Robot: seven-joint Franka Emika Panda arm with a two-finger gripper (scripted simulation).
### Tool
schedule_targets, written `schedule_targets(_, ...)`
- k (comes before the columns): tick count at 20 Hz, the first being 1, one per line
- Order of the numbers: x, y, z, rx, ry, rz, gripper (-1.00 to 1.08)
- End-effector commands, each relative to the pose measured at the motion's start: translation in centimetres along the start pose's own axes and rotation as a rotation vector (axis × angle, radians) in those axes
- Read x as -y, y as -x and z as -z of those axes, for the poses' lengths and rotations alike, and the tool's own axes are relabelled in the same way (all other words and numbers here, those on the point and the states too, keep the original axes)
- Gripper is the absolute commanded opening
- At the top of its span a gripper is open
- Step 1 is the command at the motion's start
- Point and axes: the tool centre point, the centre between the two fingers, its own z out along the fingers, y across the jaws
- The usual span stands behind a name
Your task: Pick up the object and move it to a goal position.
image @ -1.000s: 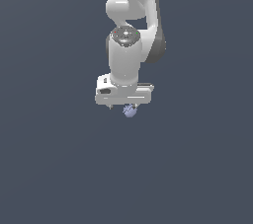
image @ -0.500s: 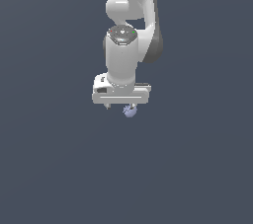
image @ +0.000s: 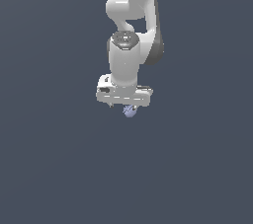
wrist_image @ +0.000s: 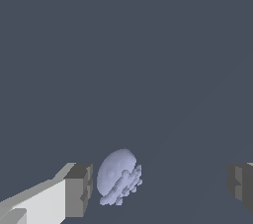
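The object is a small pale lavender-blue lump with a bumpy edge. In the wrist view it lies between my gripper's two grey fingertips, close to one fingertip and far from the other. The jaws stand wide apart, so the gripper is open and holds nothing. In the exterior view the object peeks out just under the white gripper, which points straight down over it; the fingertips show just below the hand there.
A plain dark grey-blue surface fills both views. The white arm rises from the hand toward the top of the exterior view. Nothing else shows.
Barely anything differs: the wrist has shifted very slightly over the object, and the object lies where it was.
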Motion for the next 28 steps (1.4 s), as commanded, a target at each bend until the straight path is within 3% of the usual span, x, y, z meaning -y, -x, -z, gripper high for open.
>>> schedule_targets(1, 0.4, 0.5, -0.6, 0.003, -0.005, -0.054, 1.0)
schedule_targets(18, 2.5, 5.4, -5.4, 0.031, -0.024, -0.503, 1.0)
schedule_targets(28, 3.0, 7.2, -6.9, 0.041, -0.024, -0.659, 1.0)
